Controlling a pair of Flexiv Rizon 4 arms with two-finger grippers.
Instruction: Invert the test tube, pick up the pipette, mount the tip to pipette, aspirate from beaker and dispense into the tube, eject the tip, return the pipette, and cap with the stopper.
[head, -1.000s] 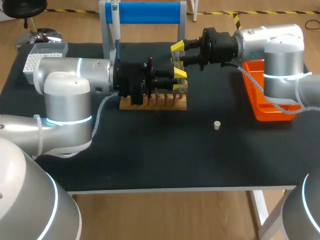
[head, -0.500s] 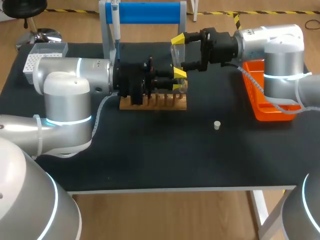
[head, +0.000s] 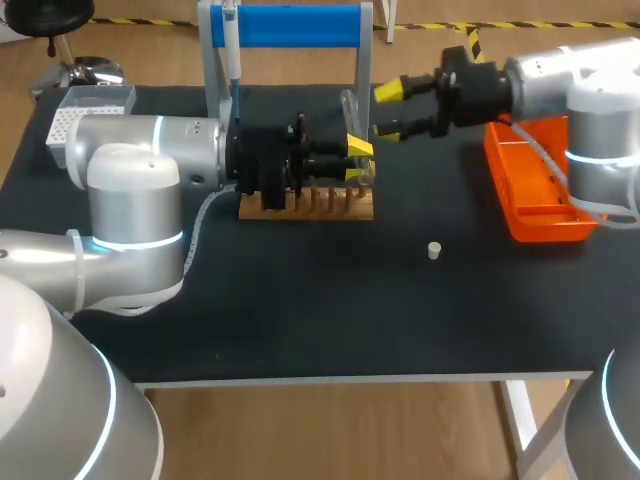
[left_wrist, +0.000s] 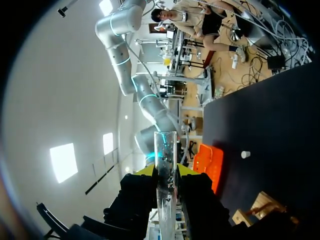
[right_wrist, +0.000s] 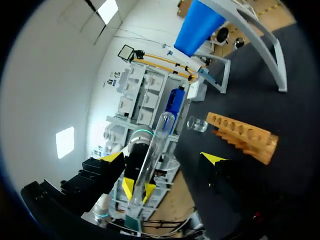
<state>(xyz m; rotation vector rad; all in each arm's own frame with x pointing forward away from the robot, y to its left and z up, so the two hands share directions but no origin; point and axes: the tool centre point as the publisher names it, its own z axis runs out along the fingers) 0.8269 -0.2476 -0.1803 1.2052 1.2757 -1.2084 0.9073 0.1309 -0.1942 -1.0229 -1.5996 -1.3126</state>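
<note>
The clear test tube (head: 352, 125) is held nearly level above the wooden rack (head: 305, 205), with my left gripper (head: 357, 160) shut on its near part. In the left wrist view the tube (left_wrist: 165, 170) runs between the two fingers of that gripper (left_wrist: 166, 172). My right gripper (head: 387, 110) is open, just right of the tube and apart from it. From the right wrist, the tube (right_wrist: 152, 150) lies ahead of my open right gripper (right_wrist: 162, 157), untouched by it. The white stopper (head: 434, 250) lies on the mat. The pipette (head: 230, 45) hangs on the blue-topped stand (head: 290, 25).
An orange tray (head: 530, 195) sits at the right edge under my right arm. A white tip box (head: 85, 110) stands at the far left corner. A small clear glass vessel (right_wrist: 197, 124) stands near the rack's end (right_wrist: 240, 135).
My right gripper has opened, let go of the tube's far part and drawn back to the right. The left gripper has kept still with the tube.
</note>
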